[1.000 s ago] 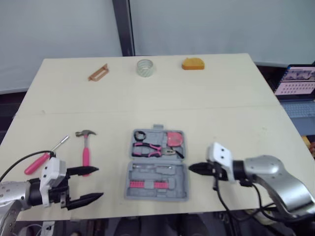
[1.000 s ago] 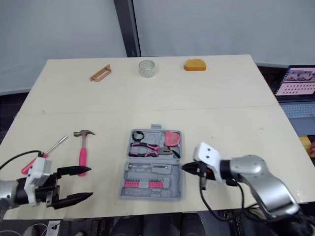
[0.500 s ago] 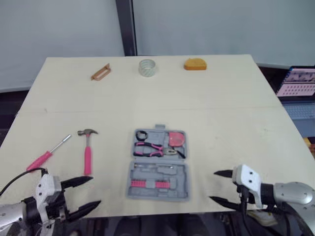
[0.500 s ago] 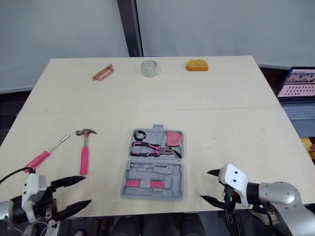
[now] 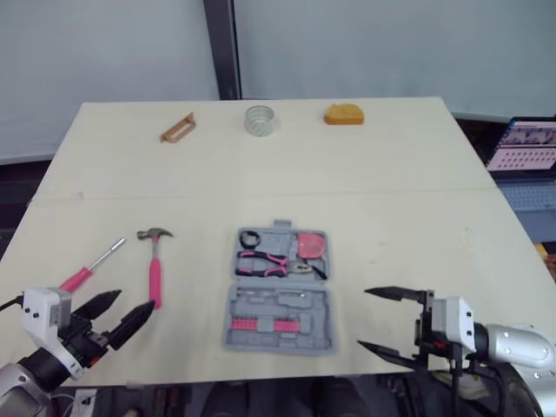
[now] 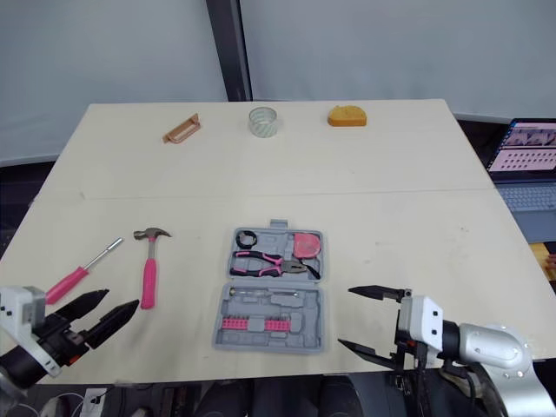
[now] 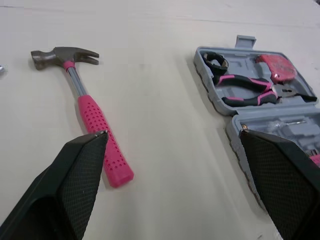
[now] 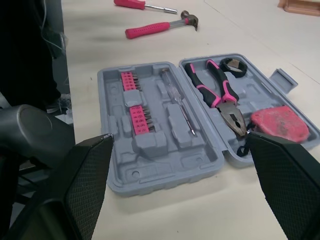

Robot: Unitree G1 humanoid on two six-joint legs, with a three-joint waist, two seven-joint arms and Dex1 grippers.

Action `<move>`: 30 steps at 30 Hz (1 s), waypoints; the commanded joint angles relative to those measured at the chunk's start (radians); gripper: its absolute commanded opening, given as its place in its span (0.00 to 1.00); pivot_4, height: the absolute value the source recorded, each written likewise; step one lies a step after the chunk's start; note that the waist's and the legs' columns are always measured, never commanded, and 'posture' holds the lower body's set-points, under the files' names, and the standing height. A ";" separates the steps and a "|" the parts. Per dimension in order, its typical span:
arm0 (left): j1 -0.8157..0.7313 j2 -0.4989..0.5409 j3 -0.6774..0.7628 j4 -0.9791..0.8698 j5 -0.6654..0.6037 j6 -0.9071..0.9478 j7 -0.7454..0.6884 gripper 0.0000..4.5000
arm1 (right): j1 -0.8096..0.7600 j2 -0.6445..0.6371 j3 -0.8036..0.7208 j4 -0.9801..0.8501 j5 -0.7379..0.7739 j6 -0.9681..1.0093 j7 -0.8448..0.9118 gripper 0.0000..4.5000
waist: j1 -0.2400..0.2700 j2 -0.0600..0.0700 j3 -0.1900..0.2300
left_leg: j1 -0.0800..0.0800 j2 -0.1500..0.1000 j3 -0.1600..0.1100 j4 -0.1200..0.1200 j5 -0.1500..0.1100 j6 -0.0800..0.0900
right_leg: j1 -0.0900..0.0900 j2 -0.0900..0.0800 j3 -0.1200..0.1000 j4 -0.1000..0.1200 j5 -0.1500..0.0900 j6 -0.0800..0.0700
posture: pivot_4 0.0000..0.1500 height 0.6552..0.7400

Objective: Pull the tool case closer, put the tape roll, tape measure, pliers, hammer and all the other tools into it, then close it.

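1. Grey tool case (image 5: 278, 291) lies open at the near middle of the table (image 5: 391, 174) (pliers (image 5: 265, 261) inside).
2. Left gripper (image 5: 136, 300) gapes empty beside the hammer (image 5: 154, 269).
3. Right gripper (image 5: 363, 319) spreads wide, empty, right of the case.

Open grey tool case (image 5: 278, 291) near the table's (image 5: 391, 174) front edge holds pliers (image 5: 263, 261). Pink hammer (image 5: 155, 265) and screwdriver (image 5: 87, 271) lie toward the left edge. Tape roll (image 5: 258, 119) and an orange piece, shaped like a bread slice (image 5: 342, 114), sit by the far edge.

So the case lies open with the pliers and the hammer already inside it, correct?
No: the pliers are inside the open case, but the hammer lies on the table to its left, as the left eye view shows.
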 commanded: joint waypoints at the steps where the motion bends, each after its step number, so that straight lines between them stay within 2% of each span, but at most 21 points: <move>1: -0.109 -0.034 0.056 -0.080 -0.098 0.083 0.301 1.00 | -0.011 0.000 -0.004 -0.004 0.021 -0.012 -0.003 0.99 | 0.004 0.000 0.000 | 0.000 0.000 0.000 0.000 0.000 0.000 | 0.000 0.000 0.000 0.000 0.000 0.000 | 1.00 1.00; 5: -0.274 -0.026 -0.016 -0.093 -0.046 0.217 0.584 1.00 | -0.023 -0.008 -0.010 -0.016 0.023 0.008 -0.018 0.99 | 0.012 0.000 0.000 | 0.000 0.000 -0.001 0.002 0.000 0.000 | 0.001 0.000 0.000 0.000 0.000 0.000 | 1.00 1.00; 9: -0.387 0.015 -0.082 -0.050 -0.009 0.338 0.683 1.00 | -0.042 -0.021 -0.018 -0.024 0.023 0.028 -0.028 0.99 | 0.017 0.000 0.000 | 0.000 0.000 -0.001 0.002 0.000 0.000 | 0.000 0.000 0.000 0.001 0.000 0.000 | 1.00 1.00; 13: -0.502 0.064 -0.212 0.070 0.138 0.348 0.692 1.00 | -0.075 -0.033 -0.019 -0.020 0.018 0.045 -0.042 0.99 | 0.018 0.001 0.000 | 0.000 0.000 -0.001 0.002 0.000 -0.001 | -0.001 0.001 0.000 0.002 0.000 0.000 | 1.00 1.00; 17: -0.589 0.039 -0.307 0.218 0.251 0.297 0.667 1.00 | -0.097 -0.036 -0.008 -0.014 -0.001 0.059 -0.064 0.99 | 0.020 0.001 0.000 | -0.001 0.000 -0.001 0.001 0.001 -0.001 | -0.001 0.001 0.000 0.001 0.000 0.000 | 1.00 1.00; 22: -0.702 0.009 -0.387 0.402 0.357 0.236 0.616 1.00 | -0.119 -0.037 -0.001 -0.019 -0.009 0.076 -0.082 0.99 | 0.020 0.001 0.000 | -0.001 0.000 0.000 0.002 0.001 -0.001 | -0.002 0.001 0.000 0.002 0.000 0.000 | 1.00 1.00; 30: -0.826 -0.032 -0.480 0.583 0.474 0.174 0.530 1.00 | -0.136 -0.034 0.009 -0.030 -0.010 0.089 -0.096 0.99 | 0.019 0.001 0.000 | -0.002 0.000 -0.001 0.002 0.001 -0.001 | -0.002 0.001 0.000 0.006 0.001 0.001 | 1.00 1.00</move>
